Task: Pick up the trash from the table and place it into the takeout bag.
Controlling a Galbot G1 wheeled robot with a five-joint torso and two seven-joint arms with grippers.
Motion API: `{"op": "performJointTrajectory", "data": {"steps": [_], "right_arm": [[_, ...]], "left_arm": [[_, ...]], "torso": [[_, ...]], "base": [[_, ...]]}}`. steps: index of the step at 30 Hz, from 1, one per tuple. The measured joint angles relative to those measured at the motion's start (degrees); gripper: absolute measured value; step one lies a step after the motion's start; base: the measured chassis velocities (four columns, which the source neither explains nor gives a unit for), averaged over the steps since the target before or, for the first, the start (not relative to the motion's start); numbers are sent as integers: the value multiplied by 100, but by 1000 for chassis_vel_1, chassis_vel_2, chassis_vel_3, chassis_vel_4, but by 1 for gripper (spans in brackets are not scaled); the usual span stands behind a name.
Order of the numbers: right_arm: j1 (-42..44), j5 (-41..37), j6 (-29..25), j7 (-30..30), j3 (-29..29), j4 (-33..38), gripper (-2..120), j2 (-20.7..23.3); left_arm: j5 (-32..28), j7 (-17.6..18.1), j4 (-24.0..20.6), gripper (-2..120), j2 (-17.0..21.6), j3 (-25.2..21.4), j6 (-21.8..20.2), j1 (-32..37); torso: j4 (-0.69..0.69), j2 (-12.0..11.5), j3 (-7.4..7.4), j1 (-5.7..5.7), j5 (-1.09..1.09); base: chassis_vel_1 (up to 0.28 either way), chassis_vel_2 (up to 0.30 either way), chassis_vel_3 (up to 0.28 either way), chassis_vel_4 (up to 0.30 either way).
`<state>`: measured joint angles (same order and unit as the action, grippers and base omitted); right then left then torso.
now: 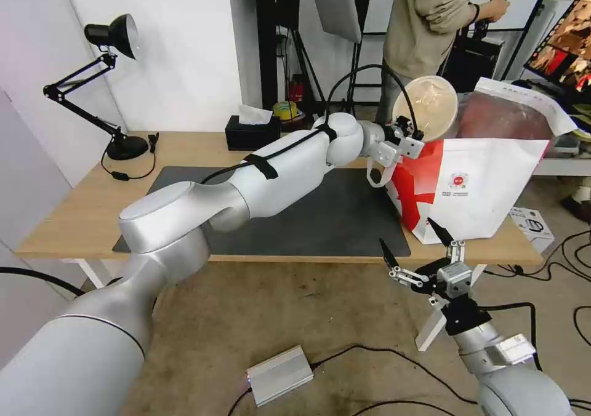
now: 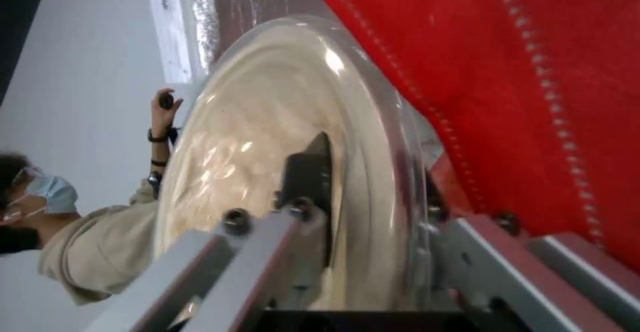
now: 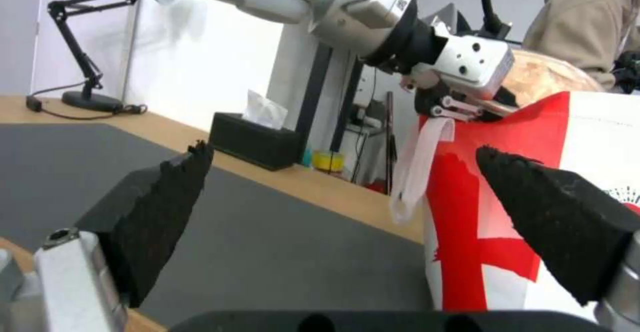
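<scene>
My left arm reaches across the table (image 1: 74, 219) and its dark mat (image 1: 332, 219). The left gripper (image 1: 411, 134) is shut on the rim of the beige translucent lidded bowl (image 1: 426, 105), which stands on edge above the open mouth of the takeout bag (image 1: 480, 188). In the left wrist view the bowl (image 2: 280, 137) sits between the fingers (image 2: 310, 172), with the bag's red side (image 2: 533, 97) close by. My right gripper (image 1: 406, 232) is open and holds nothing, low at the table's front edge beside the bag (image 3: 567, 172).
A black tissue box (image 1: 249, 132) and a desk lamp (image 1: 111, 65) stand at the table's back. A person stands behind the table. A silver box (image 1: 280, 374) and cables lie on the floor in front.
</scene>
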<state>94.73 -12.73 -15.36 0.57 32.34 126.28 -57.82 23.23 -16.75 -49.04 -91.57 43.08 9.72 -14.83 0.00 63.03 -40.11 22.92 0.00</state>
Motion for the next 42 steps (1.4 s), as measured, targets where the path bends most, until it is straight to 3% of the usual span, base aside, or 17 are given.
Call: {"op": "performJointTrajectory", "data": {"steps": [21,28,32,36,42], "right_arm": [[0,0,0,0,0,0,100,0],[0,0,0,0,0,0,100,0],[0,0,0,0,0,0,100,0],[0,0,0,0,0,0,100,0],[0,0,0,0,0,0,100,0]], "left_arm": [[38,-45,-38,99,2,1,-16,-15],[15,78,-75,100,9,-213,-2,-26],[-288,73,-46,100,21,-399,104,-82],[-1067,97,-25,100,27,-535,123,-130],[-1778,236,-45,100,39,-705,138,-134]], "torso": [[0,0,0,0,0],[0,0,0,0,0],[0,0,0,0,0],[0,0,0,0,0],[0,0,0,0,0]], "base": [[0,0,0,0],[0,0,0,0],[0,0,0,0],[0,0,0,0],[0,0,0,0]]}}
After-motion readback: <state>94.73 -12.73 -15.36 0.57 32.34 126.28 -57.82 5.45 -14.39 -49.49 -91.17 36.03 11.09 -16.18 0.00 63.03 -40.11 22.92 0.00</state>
